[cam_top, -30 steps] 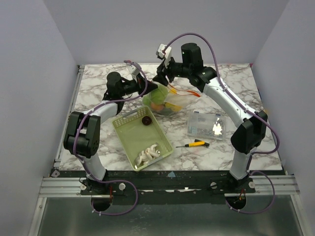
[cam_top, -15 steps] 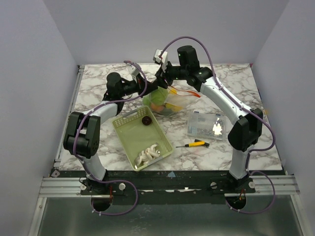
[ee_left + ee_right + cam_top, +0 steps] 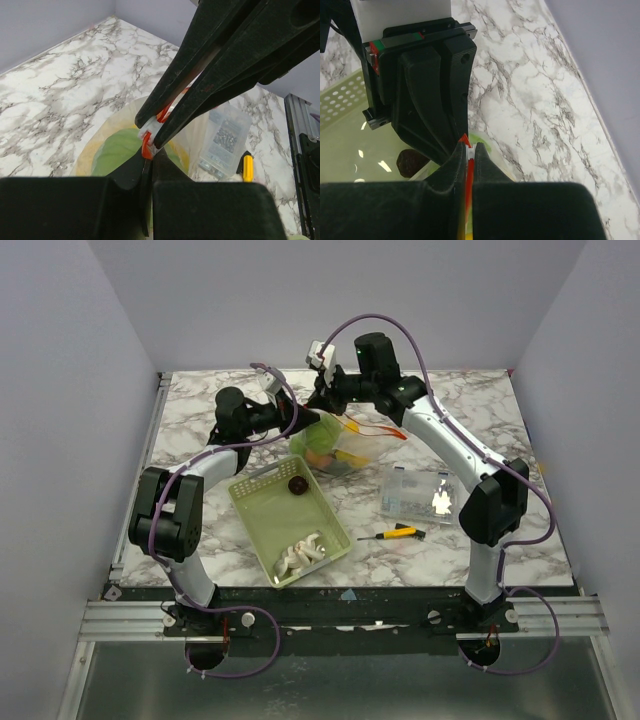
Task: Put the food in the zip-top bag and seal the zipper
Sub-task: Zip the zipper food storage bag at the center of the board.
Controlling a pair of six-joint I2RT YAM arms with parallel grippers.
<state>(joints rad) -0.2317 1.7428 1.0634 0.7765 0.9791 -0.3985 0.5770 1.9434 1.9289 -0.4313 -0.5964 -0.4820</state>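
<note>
The clear zip-top bag (image 3: 350, 448) lies at mid-table with green (image 3: 312, 437) and orange food (image 3: 322, 456) inside. Its red-orange zipper (image 3: 385, 430) runs along the mouth. My left gripper (image 3: 148, 154) is shut on the zipper's end (image 3: 146, 149), above the green food (image 3: 117, 150). Directly opposite, my right gripper (image 3: 470, 147) is shut on the same strip (image 3: 469, 170), tip to tip with the left one (image 3: 420, 95). In the top view both grippers, left (image 3: 306, 418) and right (image 3: 322, 400), meet at the bag's left corner.
A pale green mesh basket (image 3: 262, 512) sits near the left arm, holding a dark purple piece (image 3: 297, 485) and white pieces (image 3: 300, 555). A rigid clear box (image 3: 418, 495) and a yellow-and-black screwdriver (image 3: 393, 533) lie to the right of it.
My right gripper has shifted slightly left and closed its jaws onto the zipper beside the left gripper. The left arm has stayed put, still pinching the strip.
</note>
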